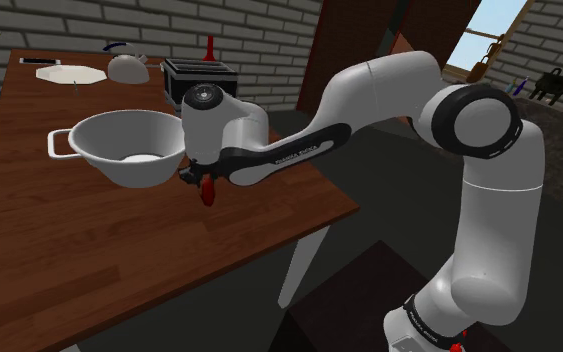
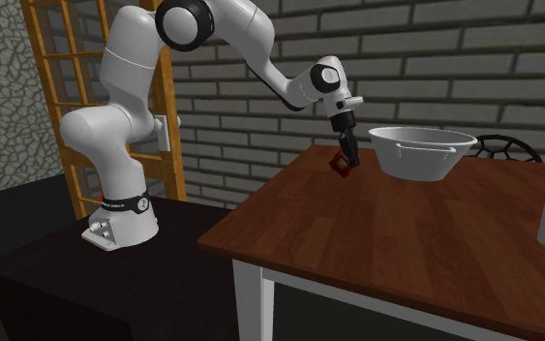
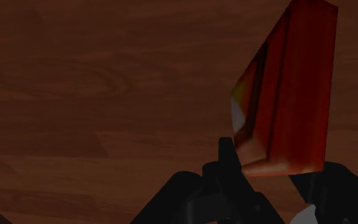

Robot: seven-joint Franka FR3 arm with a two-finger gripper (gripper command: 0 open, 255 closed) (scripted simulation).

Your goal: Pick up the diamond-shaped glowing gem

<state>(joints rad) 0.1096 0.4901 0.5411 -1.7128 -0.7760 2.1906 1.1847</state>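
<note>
Claw (image 1: pixel 203 184) clenched on the red faceted gem (image 1: pixel 207 193); in the wrist view the gem sits clasped between the two black fingers (image 3: pixel 229 167), jutting out past their tips. Directly below the claw: brown wooden table (image 1: pixel 119 262); cannot tell whether the gem touches the top. Just beside the claw: pale two-handled bowl (image 1: pixel 119 168), upright. Farther behind the claw: black toaster (image 1: pixel 197 72). Beyond the bowl, well apart from the claw: white kettle (image 1: pixel 127 67) and white plate (image 1: pixel 71 76).

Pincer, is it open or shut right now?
Shut on the red gem: the wrist view shows the pincer with both fingers clasping the gem's sides.
</note>
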